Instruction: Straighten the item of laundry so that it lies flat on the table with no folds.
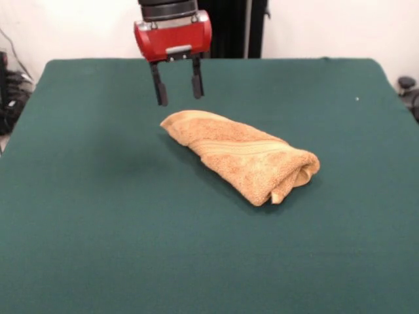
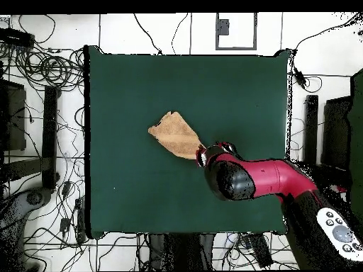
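The item of laundry (image 1: 242,157) is a golden-tan towel, folded over on itself into a long bundle with a paler woven band showing, lying near the middle of the dark green table (image 1: 98,229). In the overhead view the towel (image 2: 174,133) shows as a tan wedge on the table (image 2: 127,92), partly covered by the arm. My gripper (image 1: 178,88) hangs open above the towel's far left end, its two dark fingers (image 1: 159,85) apart and holding nothing. From above, the red arm hides the gripper.
Cables and equipment (image 2: 42,92) lie on the floor around the table. The red and black arm (image 2: 262,178) reaches in over the table's lower right part in the overhead view.
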You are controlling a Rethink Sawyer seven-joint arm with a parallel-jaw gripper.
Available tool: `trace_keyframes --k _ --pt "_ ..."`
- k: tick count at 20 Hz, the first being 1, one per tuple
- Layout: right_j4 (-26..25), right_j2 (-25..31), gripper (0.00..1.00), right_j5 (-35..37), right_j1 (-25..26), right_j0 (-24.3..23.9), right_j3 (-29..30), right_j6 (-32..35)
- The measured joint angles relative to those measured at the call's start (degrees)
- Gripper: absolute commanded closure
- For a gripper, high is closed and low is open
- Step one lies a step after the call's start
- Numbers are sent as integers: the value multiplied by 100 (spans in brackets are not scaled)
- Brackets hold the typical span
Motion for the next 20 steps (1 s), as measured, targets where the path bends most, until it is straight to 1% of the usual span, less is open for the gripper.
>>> trace_keyframes --k 8,16,20 --pt "-312 97 0 307 135 17 -179 0" --pt "-529 146 0 1320 318 178 -479 0" --pt "-588 158 0 1585 378 218 -554 0"
